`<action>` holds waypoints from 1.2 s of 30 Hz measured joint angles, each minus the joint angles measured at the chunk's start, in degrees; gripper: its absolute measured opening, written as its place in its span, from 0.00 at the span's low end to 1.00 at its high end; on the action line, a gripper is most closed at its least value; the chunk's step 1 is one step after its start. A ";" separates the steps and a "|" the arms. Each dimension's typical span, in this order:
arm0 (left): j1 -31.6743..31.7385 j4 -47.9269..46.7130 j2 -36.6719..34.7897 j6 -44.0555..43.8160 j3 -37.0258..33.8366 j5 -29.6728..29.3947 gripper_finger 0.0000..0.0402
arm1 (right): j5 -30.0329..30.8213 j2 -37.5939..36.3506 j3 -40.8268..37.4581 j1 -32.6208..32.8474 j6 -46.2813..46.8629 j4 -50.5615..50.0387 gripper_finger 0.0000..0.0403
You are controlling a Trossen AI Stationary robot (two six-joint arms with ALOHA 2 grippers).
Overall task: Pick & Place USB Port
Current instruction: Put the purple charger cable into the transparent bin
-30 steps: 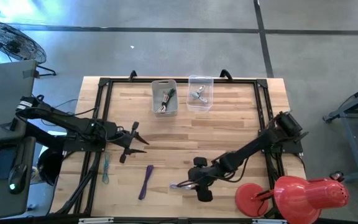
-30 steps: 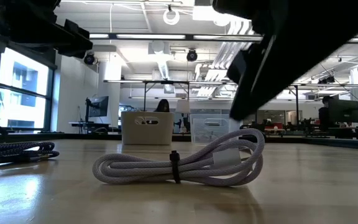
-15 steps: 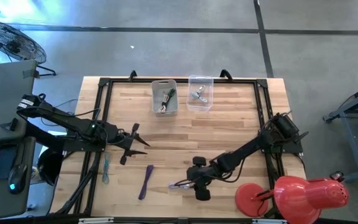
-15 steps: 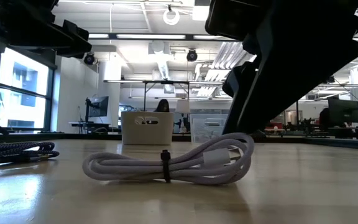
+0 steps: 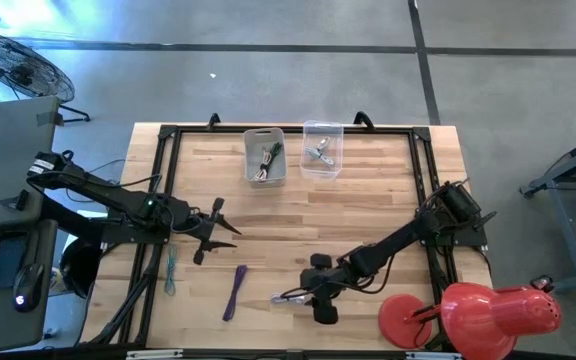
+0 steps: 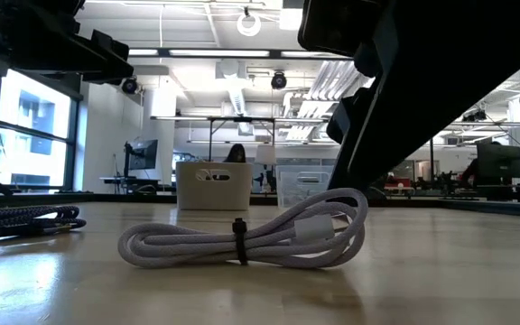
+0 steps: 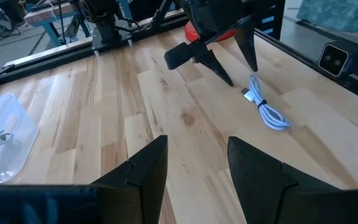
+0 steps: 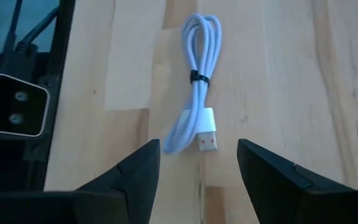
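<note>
White USB cable (image 8: 197, 99), coiled into a long loop and cinched by a small black tie, lies flat on the pale wooden table (image 5: 368, 215) close to its near edge, a little right of centre. Its rectangular metal plug rests on the wood between the two dark fingertips of the right gripper (image 8: 199, 163), which hangs just above it with its jaws spread wide on either side, gripping nothing. From table height the cable (image 6: 242, 242) sits free on the surface with the black arm slanting down over its plug end.

To the left along the same near edge lies a purple cable (image 5: 235, 291), and beside the left edge a thin teal cable (image 5: 169, 270). A red desk lamp with a round base (image 5: 468, 312) stands at the near right corner.

Farther in, towards the left edge around mid-table, the left gripper (image 5: 213, 231) hovers over bare wood, its jaws parted and empty.

At the far edge, near the middle, stand two small bins side by side: a grey plastic bin (image 5: 265, 157) holding tangled cables, and a clear plastic bin (image 5: 322, 149) holding a small item.
</note>
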 joint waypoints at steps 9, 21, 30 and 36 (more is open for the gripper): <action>0.00 0.00 0.00 0.00 0.02 0.00 0.41 | -1.16 0.00 0.00 0.00 -0.07 0.93 0.51; 0.00 0.00 0.00 0.00 0.02 0.03 0.41 | -1.01 0.00 -0.02 0.00 -0.07 2.46 0.51; 0.02 -0.14 0.08 -0.02 0.03 0.05 0.41 | -2.24 2.84 -0.02 -0.29 0.40 4.08 0.51; 0.02 -0.74 0.41 -0.04 0.04 0.07 0.41 | -4.81 5.72 0.09 -1.24 -0.39 8.25 0.51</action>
